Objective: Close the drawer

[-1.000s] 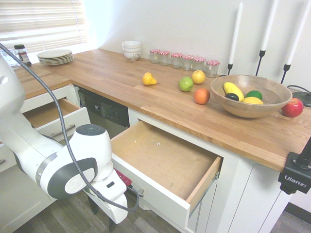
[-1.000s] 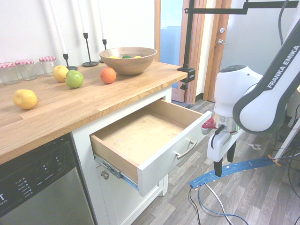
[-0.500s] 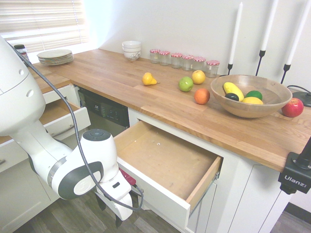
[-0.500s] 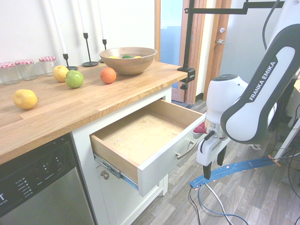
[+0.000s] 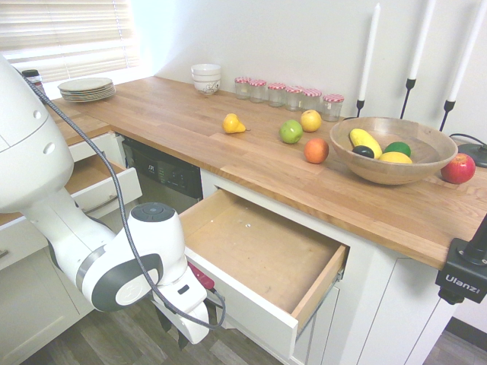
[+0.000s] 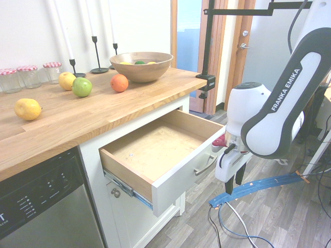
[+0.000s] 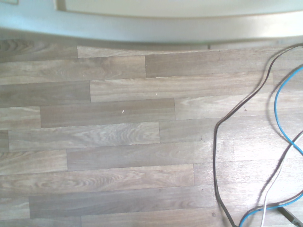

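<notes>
— Gripper (image 6: 233,187) first: pointing down toward the plank floor (image 7: 118,142), dark fingers (image 6: 228,187) apart, nothing between them.

— Same from the other side?

— Hard to say. Mostly hidden there behind the arm's own white wrist; only dark finger ends (image 5: 181,340) peeking out below it.

— And the drawer (image 6: 155,150)?

— Just beside the gripper, on the cabinet side, pulled far out under the wooden countertop (image 6: 103,111). Front panel level with the gripper's white body, above the fingertips. Cannot tell whether touching or merely close.

— Handle?

— Slim grey bar (image 6: 206,165) on the white front, close to the gripper, on the cabinet side of it. Blocked by the arm in the first exterior view.

— Looks of it otherwise?

— Wide, white-fronted, light plywood floor and sides (image 5: 259,251), bare inside apart from a speck or two too small to identify. Metal runner showing under one side.

— Anything from the wrist camera?

— Only grey-brown floor planks and some cables, plus a pale, blurred band (image 7: 151,28) along one edge. Impossible to tell whether drawer front or cabinet base.

— Higher up?

— Wooden bowl (image 6: 140,66) with fruit, well above and beyond the gripper, on the countertop.
</notes>
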Robot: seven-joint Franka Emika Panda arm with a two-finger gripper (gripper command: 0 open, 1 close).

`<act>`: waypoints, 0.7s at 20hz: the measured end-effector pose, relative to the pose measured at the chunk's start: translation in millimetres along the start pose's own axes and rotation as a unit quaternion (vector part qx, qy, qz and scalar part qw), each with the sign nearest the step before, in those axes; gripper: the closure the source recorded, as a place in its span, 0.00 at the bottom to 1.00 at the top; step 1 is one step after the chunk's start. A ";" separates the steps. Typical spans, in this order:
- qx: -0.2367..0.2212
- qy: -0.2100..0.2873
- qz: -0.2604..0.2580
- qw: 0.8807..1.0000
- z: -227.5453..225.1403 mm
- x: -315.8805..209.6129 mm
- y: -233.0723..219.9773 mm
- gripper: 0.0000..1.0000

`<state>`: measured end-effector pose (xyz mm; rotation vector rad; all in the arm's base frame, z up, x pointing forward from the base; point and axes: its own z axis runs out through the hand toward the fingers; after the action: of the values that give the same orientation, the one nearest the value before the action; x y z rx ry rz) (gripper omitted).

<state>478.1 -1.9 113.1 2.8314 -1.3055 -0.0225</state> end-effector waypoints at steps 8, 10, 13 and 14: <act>0.002 0.000 0.004 1.000 3.3 0.9 -1.1 1.00; 0.003 -0.001 0.005 1.000 4.3 1.8 -1.6 1.00; 0.007 0.002 0.004 1.000 4.7 3.0 -3.9 1.00; 0.011 0.004 0.003 1.000 4.3 3.7 -5.7 1.00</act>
<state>484.8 -1.1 108.6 2.8426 -1.3217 0.0045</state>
